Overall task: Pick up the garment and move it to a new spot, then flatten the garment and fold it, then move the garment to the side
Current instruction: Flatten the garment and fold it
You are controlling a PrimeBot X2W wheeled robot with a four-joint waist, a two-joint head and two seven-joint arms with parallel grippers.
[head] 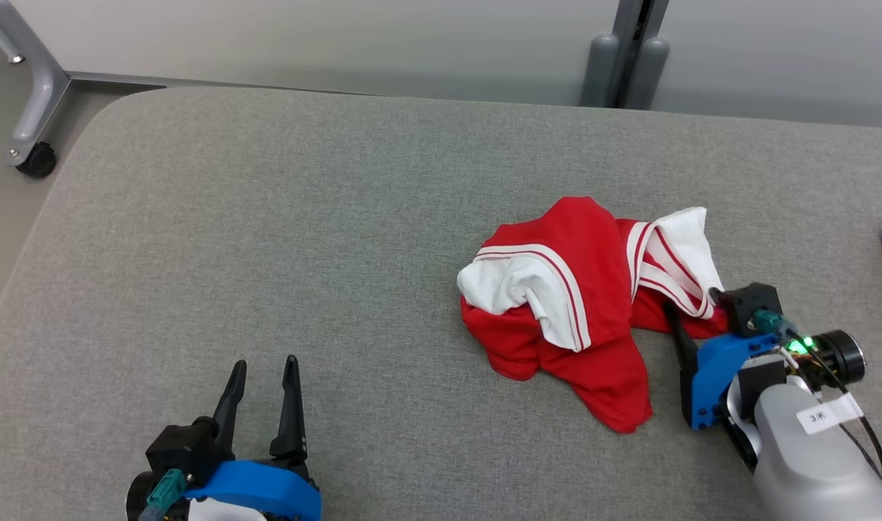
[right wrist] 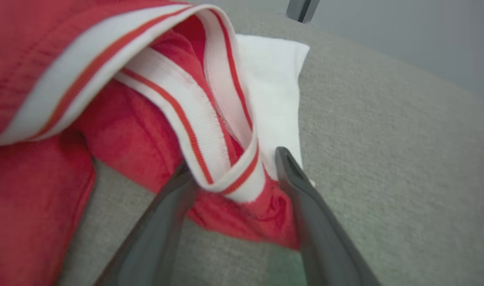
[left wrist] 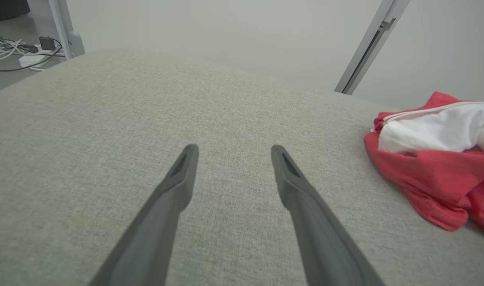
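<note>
right tool (right wrist: 233, 161) – jaws apart, straddling garment (head: 592, 275) edge | left tool (head: 265, 363) – apart, empty

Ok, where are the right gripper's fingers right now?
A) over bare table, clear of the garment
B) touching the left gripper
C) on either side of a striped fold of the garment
C: the right wrist view shows the right gripper open, with a striped fold of the garment between its two fingers.
</note>
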